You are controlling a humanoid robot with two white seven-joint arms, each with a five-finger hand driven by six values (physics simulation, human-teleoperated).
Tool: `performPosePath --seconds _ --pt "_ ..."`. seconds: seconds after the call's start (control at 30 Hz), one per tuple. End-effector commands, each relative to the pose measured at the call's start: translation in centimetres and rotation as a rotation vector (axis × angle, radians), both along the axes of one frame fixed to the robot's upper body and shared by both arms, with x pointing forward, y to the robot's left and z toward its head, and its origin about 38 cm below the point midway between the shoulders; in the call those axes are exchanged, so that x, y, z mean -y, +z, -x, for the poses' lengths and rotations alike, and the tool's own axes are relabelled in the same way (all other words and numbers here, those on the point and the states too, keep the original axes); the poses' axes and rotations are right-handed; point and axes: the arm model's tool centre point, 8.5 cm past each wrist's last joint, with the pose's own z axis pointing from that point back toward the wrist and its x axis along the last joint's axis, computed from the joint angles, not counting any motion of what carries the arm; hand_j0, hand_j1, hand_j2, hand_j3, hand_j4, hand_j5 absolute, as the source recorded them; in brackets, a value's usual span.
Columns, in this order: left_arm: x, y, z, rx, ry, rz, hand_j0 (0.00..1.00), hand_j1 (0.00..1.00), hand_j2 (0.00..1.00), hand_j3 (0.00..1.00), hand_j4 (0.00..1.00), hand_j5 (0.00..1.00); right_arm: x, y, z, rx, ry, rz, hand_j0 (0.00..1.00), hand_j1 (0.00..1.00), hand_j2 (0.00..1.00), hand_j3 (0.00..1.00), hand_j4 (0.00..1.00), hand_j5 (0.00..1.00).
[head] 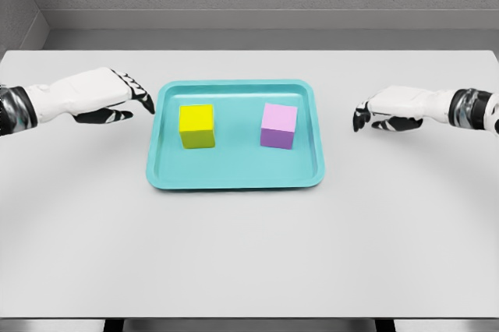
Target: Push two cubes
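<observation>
Yellow cube [196, 125] and pink cube [278, 125] are sitting apart inside the teal tray [234, 176] on the tabletop [249, 254]. Left robot hand [109, 98] is hovering just beside the tray's left rim, fingers loosely extended, holding nothing; right robot hand [386, 110] is waiting near the right rim, fingers relaxed and empty.

A shallow teal rectangular tray [234, 178] lies on the flat white table [249, 254], slightly above the frame's centre. Inside it sit two cubes, well apart: the yellow cube [196, 125] in the tray's left half, the pink-violet cube [279, 125] in its right half. The left robot hand [105, 98] sits just beside the tray's upper left corner. The right robot hand [390, 108] lies right of the tray, clear of its edge.
</observation>
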Motion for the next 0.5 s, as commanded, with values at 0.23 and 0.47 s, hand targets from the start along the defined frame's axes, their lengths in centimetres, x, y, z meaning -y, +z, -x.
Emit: performPosePath --seconds 0.23,0.47 --pt "1.1 -0.4 -0.2 -0.003 -0.009 0.029 0.57 0.57 0.57 0.57 0.57 0.57 -5.2 0.4 -1.1 -0.006 0.105 0.009 0.14 0.14 0.14 0.14 0.14 0.14" --pt "0.0 -2.4 -1.7 -0.063 0.06 0.058 0.58 0.58 0.58 0.58 0.58 0.58 -7.7 0.3 -1.3 -0.011 0.169 0.043 0.14 0.14 0.14 0.14 0.14 0.14"
